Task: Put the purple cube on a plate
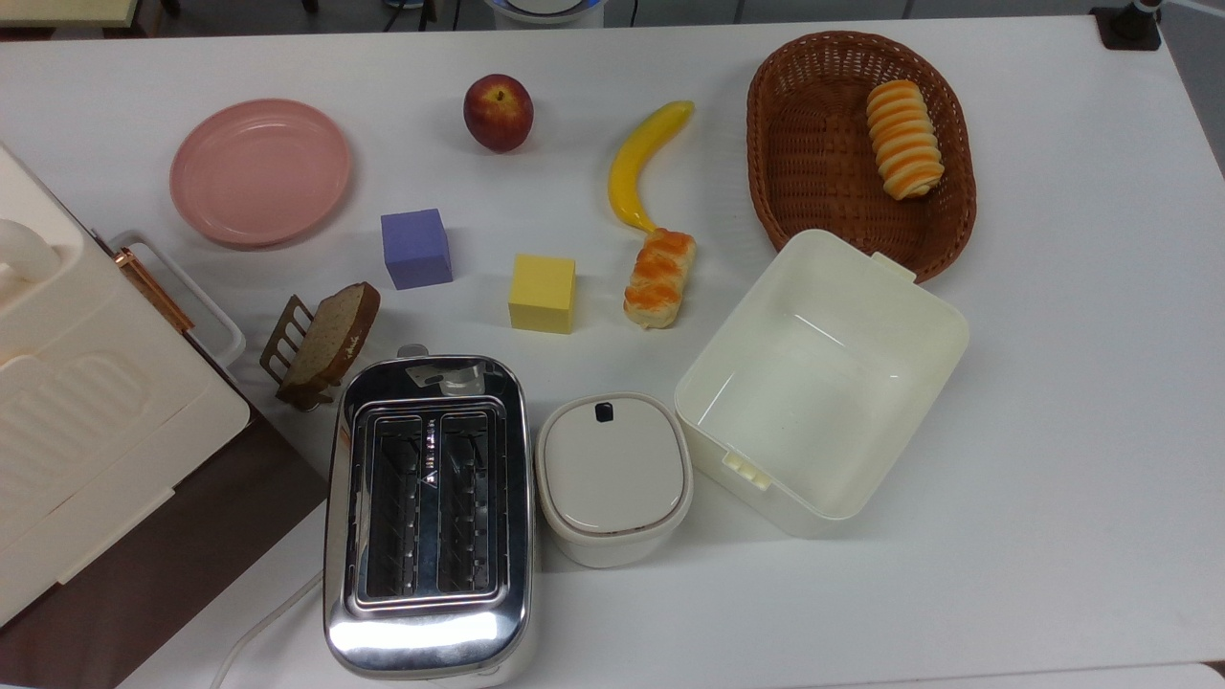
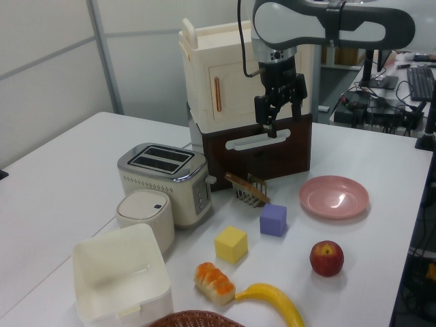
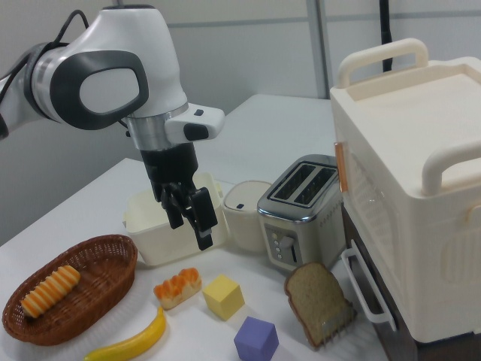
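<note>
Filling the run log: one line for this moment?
pincer open, empty, aloft | purple cube on table | plate empty

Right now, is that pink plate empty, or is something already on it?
Empty. The plate shows bare pink inside in the top view, and the purple cube sits on the table beside it, apart.

Wicker basket (image 2: 194,319) cut off by left view's bottom edge

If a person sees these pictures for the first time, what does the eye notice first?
Probably the white robot arm, its gripper open and hanging above the table. Next, the shiny toaster at the near edge in the top view, and the colours: the purple cube between the pink plate and a yellow cube.
</note>
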Robot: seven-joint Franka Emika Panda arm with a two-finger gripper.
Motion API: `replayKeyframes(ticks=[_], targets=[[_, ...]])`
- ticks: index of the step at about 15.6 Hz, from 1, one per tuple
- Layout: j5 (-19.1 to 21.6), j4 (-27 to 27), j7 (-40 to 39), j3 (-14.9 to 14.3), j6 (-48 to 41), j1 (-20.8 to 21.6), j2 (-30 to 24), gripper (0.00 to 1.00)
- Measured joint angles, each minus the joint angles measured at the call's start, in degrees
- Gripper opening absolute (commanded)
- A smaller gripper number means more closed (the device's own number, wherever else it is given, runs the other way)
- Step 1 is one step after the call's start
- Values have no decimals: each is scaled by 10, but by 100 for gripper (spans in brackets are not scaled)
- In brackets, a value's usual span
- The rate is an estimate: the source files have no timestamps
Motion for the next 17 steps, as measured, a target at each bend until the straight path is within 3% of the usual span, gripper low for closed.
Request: replayKeyframes(ticks=[4,12,15,17], targets=[[36,0,-2,-20,16,0,-1,100],[37,-3,-7,-22,17,0,-1,100],[37,-53,-9,-22,93,-1,-8,100],[37,-118,-24,-23,203,-8,-16,100]])
